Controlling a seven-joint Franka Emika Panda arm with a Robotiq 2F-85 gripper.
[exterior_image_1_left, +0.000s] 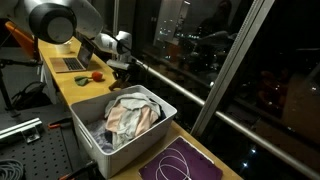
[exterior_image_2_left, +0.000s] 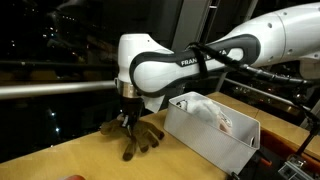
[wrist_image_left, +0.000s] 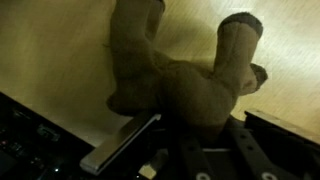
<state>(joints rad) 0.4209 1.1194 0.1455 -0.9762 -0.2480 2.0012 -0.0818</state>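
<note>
The arm arches over and points its wrist straight down at the wooden worktop (exterior_image_2_left: 55, 152), just beside a white bin (exterior_image_2_left: 212, 143) of cloths. Its end effector (exterior_image_2_left: 128, 121) is clamped on a brown plush toy (exterior_image_2_left: 142, 138). The toy lies sprawled on the worktop, fuzzy, with stubby limbs spread.

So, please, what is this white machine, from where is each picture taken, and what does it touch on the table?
The white machine is a robot arm with a gripper at its end, like a two-finger hand. Two pictures come from cameras standing near the table; the third from a camera on the wrist, looking past the fingers. On the table lie a brown soft toy, a white box of clothes, a laptop and a purple mat. The gripper is down on the toy; whether it holds it firmly, I cannot tell.
</note>
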